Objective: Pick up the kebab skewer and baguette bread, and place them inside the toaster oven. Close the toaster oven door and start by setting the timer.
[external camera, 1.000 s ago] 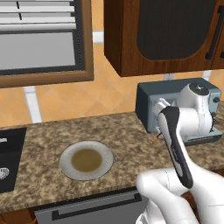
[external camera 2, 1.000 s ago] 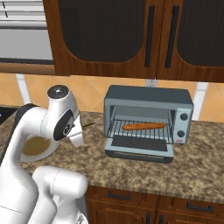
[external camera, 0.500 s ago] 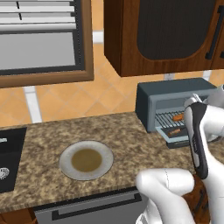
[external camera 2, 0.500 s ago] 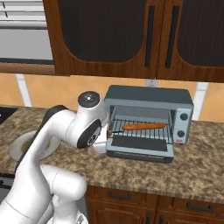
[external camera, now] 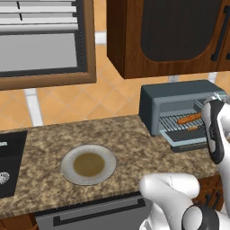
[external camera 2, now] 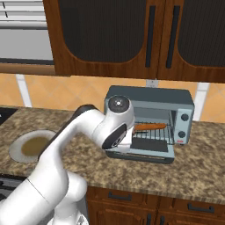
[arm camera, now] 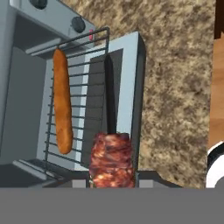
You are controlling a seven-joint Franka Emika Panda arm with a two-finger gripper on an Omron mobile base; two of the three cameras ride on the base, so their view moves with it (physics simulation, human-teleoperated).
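Observation:
The grey-blue toaster oven (external camera 2: 151,99) (external camera: 175,96) stands on the counter with its door (external camera 2: 145,154) (arm camera: 132,65) dropped open. The orange-brown baguette bread (arm camera: 62,100) (external camera 2: 150,127) (external camera: 188,118) lies on the wire rack (arm camera: 83,87) inside. My gripper (arm camera: 111,180) is shut on the kebab skewer (arm camera: 111,159), whose reddish-brown meat chunks show between the fingers, just above the open door and beside the rack's front. From the right base view, my wrist covers the oven's left front.
A grey plate (external camera: 88,164) (external camera 2: 30,146) with a brownish middle sits on the speckled counter, left of the oven. Two knobs (external camera 2: 183,124) are on the oven's right face. Dark wood cabinets hang above, and a sink edge (external camera: 9,161) lies at the far left.
My arm has swung right, from over the counter near the plate to the oven's open front, carrying the skewer. The baguette and the door have not moved.

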